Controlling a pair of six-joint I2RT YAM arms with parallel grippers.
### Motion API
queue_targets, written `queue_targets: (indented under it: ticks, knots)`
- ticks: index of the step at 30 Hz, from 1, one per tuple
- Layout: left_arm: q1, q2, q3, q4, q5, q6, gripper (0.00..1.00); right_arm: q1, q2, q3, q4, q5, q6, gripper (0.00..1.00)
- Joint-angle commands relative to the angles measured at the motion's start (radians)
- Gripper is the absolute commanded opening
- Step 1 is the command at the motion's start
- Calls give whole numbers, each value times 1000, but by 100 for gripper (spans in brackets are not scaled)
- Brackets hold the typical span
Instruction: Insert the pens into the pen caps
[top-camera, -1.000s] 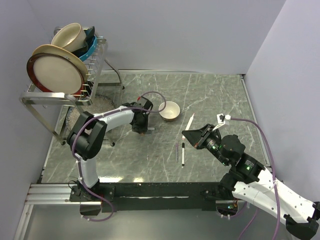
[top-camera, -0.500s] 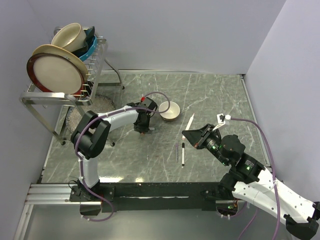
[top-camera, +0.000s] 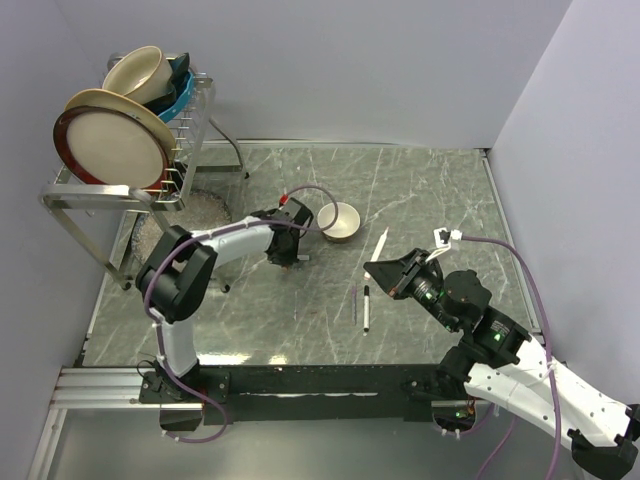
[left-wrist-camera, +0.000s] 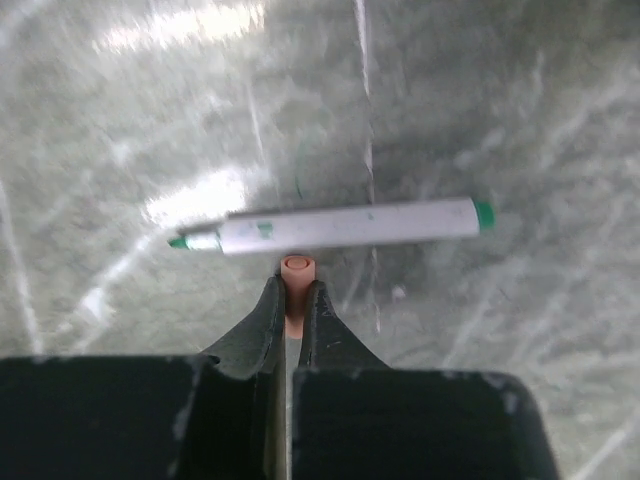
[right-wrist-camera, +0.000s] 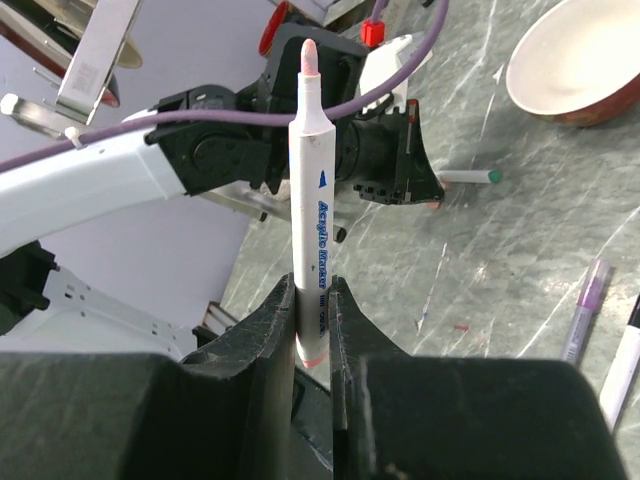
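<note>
My left gripper (left-wrist-camera: 293, 292) is shut on a small salmon-red pen cap (left-wrist-camera: 295, 266), held low over the table with its open end facing away. Just beyond the cap, a white pen (left-wrist-camera: 345, 226) with green ends lies crosswise on the table. My right gripper (right-wrist-camera: 312, 292) is shut on the lower barrel of a white pen (right-wrist-camera: 311, 190), whose pinkish tip points toward the back of the table. From above, the left gripper (top-camera: 283, 254) sits left of the bowl and the right gripper (top-camera: 385, 270) holds its pen (top-camera: 381, 243) at centre right.
A cream bowl (top-camera: 340, 221) stands right of the left gripper. A purple pen (top-camera: 354, 300) and a black-tipped pen (top-camera: 366, 308) lie side by side in front of the right gripper. A dish rack (top-camera: 130, 130) with plates fills the back left corner.
The left gripper's jaws have come together on the salmon-red cap, and that arm has shifted slightly. The right arm and its pen have not moved.
</note>
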Motion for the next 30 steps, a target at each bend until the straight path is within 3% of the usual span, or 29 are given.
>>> queue_targets:
  ticks: [1,7,13,21,30]
  knots:
    - [-7,-90,-105,44,155,-64,1,5,15,24,30,-28,14,0]
    - [-7,-252,-159,66,263,-110,1,5,65,-52,141,-169,19,0]
    - [-9,-509,-244,308,514,-233,1,39,194,-81,300,-421,-32,0]
    - [-12,-759,-311,532,579,-388,1,116,291,-52,370,-439,-42,0]
    - [-19,-832,-320,644,620,-410,1,128,308,-19,351,-407,-41,0]
